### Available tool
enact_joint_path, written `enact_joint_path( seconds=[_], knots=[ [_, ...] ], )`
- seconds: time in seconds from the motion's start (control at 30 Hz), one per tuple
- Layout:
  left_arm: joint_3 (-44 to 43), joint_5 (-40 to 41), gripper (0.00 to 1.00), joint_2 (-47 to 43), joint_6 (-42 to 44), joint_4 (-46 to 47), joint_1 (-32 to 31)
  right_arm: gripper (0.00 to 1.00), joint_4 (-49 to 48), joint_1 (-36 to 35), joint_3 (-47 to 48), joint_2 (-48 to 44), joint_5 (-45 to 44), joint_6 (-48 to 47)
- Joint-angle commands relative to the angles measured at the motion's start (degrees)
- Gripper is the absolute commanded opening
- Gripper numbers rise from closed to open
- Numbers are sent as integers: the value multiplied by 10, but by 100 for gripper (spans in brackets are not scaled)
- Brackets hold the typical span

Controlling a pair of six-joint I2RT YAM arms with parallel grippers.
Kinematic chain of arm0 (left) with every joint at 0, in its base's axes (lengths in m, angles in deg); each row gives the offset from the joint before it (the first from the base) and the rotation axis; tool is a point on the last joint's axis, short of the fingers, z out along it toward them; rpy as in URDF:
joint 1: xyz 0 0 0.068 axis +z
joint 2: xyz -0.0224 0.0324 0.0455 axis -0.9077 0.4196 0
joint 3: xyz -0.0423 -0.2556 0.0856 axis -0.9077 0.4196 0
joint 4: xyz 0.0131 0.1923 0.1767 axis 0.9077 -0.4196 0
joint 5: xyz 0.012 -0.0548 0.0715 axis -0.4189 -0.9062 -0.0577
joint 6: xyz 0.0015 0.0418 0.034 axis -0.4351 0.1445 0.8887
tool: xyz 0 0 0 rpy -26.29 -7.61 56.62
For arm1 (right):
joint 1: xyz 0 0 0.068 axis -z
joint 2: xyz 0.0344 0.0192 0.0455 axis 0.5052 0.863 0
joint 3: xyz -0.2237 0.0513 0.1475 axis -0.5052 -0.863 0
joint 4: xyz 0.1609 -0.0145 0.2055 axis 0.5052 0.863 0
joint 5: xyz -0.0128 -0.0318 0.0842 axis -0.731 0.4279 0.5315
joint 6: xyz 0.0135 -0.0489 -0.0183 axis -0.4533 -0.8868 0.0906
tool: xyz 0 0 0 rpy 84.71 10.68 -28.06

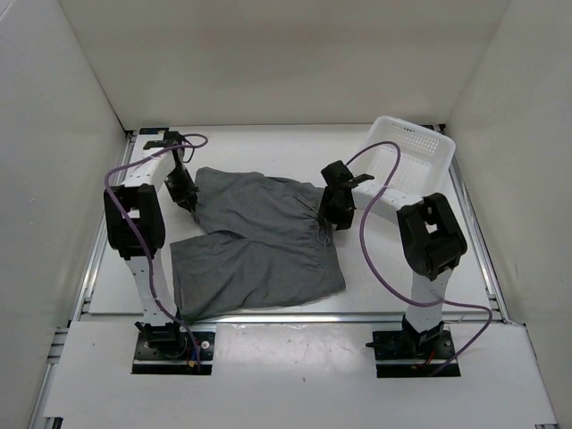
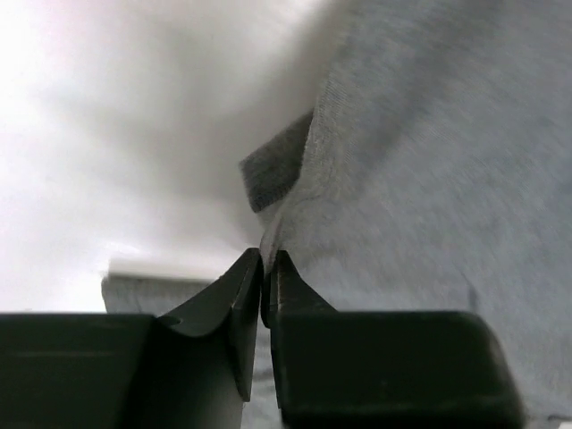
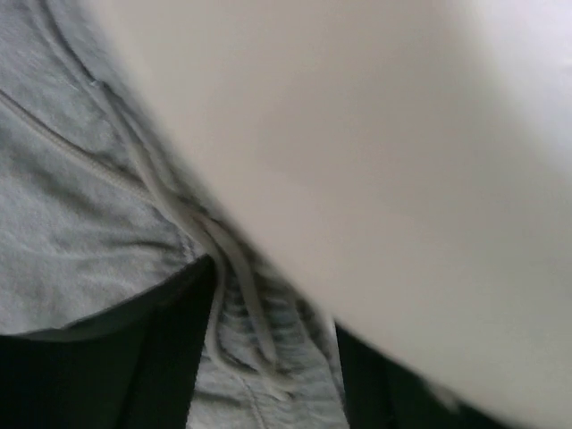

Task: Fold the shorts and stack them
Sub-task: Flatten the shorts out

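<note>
Since the shorts (image 1: 259,246) are soft, light and limp, they will likely sag and slip wherever unheld, so edges, corners and waistband (image 1: 329,255) are the places to grip. They lie spread on the bench (image 1: 268,152) between the arms, legs leftward, waistband rightward. Left pincer (image 2: 265,259) is pressed together on a thin fold at a leg hem (image 2: 279,170). Right pincer (image 3: 275,304) straddles the waistband by the drawstring (image 3: 152,183), cloth filling the gap between its fingers (image 3: 134,357); whether it squeezes or merely brackets, I cannot tell
</note>
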Motion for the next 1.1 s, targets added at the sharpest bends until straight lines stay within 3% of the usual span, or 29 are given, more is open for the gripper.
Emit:
enact_joint_path(
  seconds=[0.0, 0.13, 0.53, 0.73, 0.97, 1.07],
  knots=[
    [12, 10, 22, -58, 9, 15, -14, 60, 45, 1, -24, -21, -33, 15],
    [-10, -13, 23, -45, 9, 15, -22, 76, 73, 25, -10, -32, -74, 2],
    [-11, -29, 22, -40, 9, 10, -40, 88, 73, 253, -31, -117, -56, -91],
    [-17, -34, 22, -40, 9, 5, -51, 96, 79, 265, -36, -122, -21, -90],
    [-17, -34, 22, -51, 4, -1, -61, 96, 61, 265, -103, -199, -1, -70],
    [-17, -34, 22, -51, 4, -6, -67, 95, 61, 227, -110, -232, -10, -70]
  ],
)
